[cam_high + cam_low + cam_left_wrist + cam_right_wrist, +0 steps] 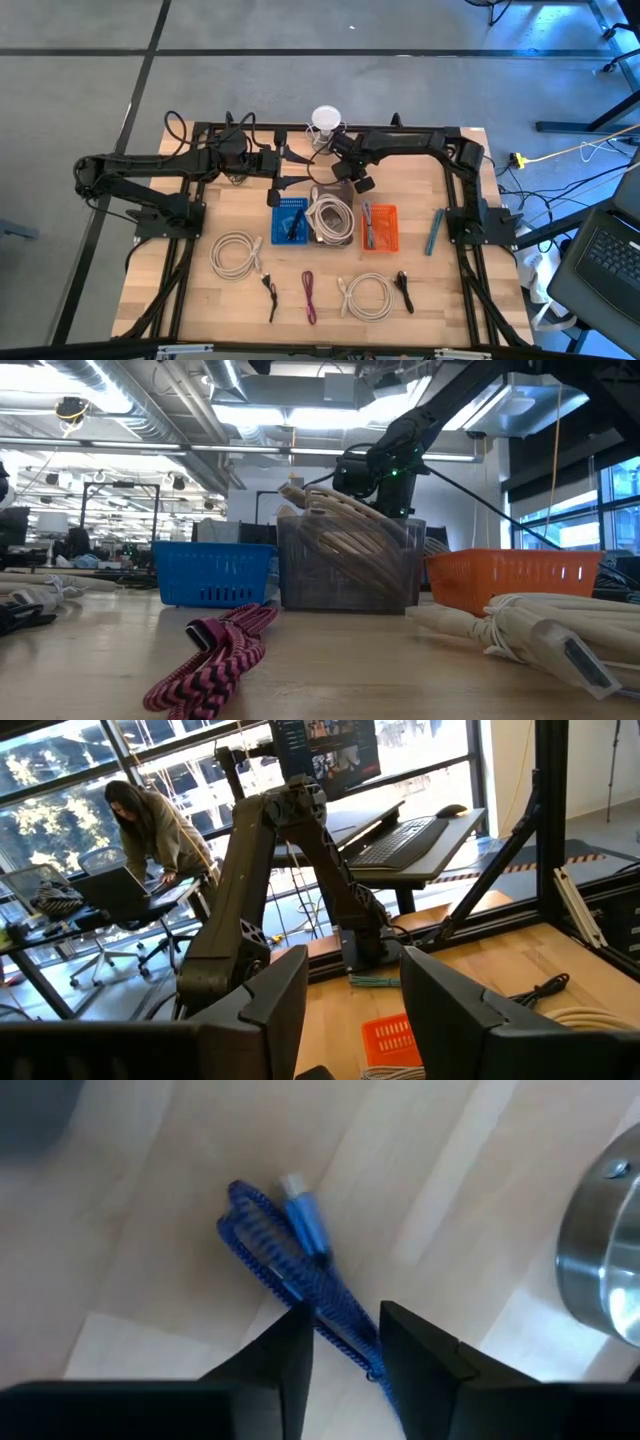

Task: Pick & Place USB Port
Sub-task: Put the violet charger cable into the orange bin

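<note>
One blue USB cable (290, 1250) between right fingers (275, 1355), three baskets (379, 226)

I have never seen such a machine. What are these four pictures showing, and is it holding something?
It is a robot with two dark arms at a wooden table. One camera looks down from above, one looks level across the tabletop, and one sits on each wrist. On the table stand a blue basket, a grey bin with pale cable, and an orange basket; coiled cables lie nearer the front. The right gripper, behind the bins, has a blue cable between its fingers; whether it grips is unclear. The left gripper waits open, holding nothing.
</note>
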You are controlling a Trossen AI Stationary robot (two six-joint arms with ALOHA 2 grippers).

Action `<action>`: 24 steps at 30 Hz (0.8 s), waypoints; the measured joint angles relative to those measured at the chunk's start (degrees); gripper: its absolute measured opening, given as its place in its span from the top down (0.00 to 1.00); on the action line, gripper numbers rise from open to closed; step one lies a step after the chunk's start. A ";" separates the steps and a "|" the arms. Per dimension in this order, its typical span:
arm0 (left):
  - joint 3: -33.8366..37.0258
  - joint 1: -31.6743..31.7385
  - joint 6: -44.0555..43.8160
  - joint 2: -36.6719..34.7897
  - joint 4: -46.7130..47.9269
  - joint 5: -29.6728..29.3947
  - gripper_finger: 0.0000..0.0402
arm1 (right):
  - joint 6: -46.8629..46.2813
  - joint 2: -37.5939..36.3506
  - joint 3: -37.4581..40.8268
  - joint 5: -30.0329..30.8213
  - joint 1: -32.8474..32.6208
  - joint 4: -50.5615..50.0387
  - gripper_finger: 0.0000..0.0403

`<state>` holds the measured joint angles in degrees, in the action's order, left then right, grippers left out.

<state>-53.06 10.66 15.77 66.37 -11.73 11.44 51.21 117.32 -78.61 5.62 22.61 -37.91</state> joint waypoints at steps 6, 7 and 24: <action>0.00 0.00 0.00 0.00 0.20 0.00 0.62 | 0.19 1.50 -0.13 3.70 -0.81 0.43 0.76; 0.00 0.00 0.07 0.00 0.24 0.00 0.62 | 0.15 1.55 -0.13 4.28 -0.98 0.39 0.81; 0.00 0.00 0.61 -0.02 1.35 -0.02 0.62 | -11.97 -5.54 -5.42 11.13 -1.90 -10.80 0.99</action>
<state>-53.06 10.66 16.38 66.35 -10.38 11.42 39.23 111.78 -84.03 16.76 20.71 -48.71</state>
